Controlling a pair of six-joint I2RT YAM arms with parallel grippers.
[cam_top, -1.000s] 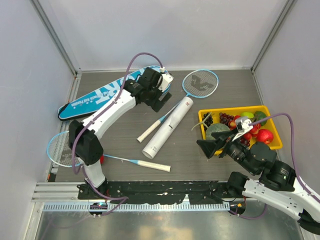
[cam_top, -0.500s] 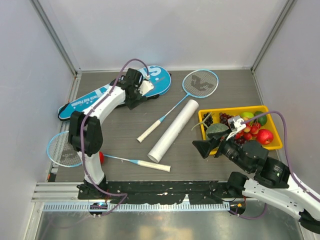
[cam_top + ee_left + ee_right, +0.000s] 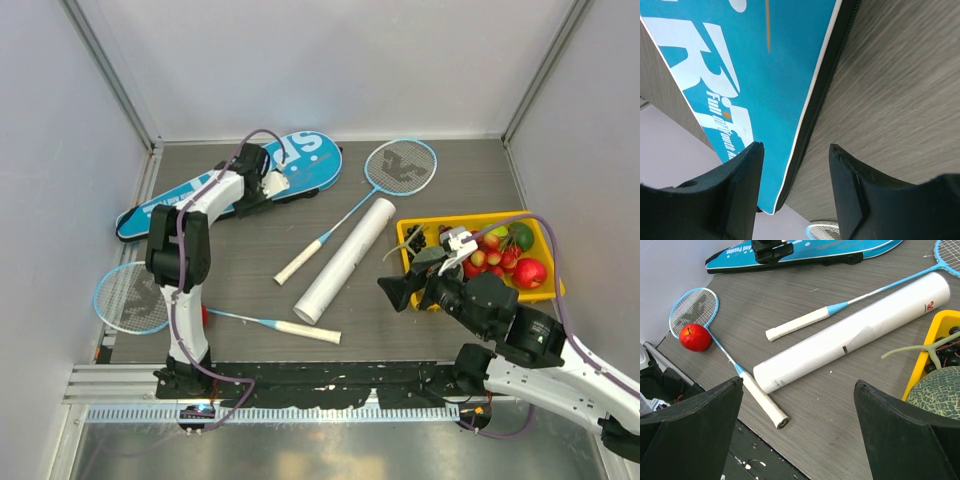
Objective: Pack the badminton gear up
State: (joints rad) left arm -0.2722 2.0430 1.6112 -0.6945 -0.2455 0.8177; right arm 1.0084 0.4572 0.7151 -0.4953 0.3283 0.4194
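The blue "SPORT" racket bag [image 3: 310,160] lies flat at the back left. My left gripper [image 3: 262,198] is open and empty, low over the bag's near zipper edge [image 3: 812,115], its jaws straddling that edge [image 3: 795,147]. One racket [image 3: 400,165] lies back centre, its handle [image 3: 797,325] next to the long white tube [image 3: 345,258]. The second racket [image 3: 125,298] lies front left, its handle [image 3: 762,400] pointing right. My right gripper [image 3: 405,292] is open wide and empty, above bare table [image 3: 797,382] right of that handle. No shuttlecocks are in view.
A small red apple [image 3: 203,317] sits against the front-left racket's shaft. A yellow tray [image 3: 470,218] of fruit stands at the right, partly under my right arm, with a green melon [image 3: 940,395] at its near corner. Grey walls close in three sides.
My left gripper has swept left from the bag's wide end to its near edge, uncovering the "SPORT" lettering. My right gripper has edged left, toward the tube.
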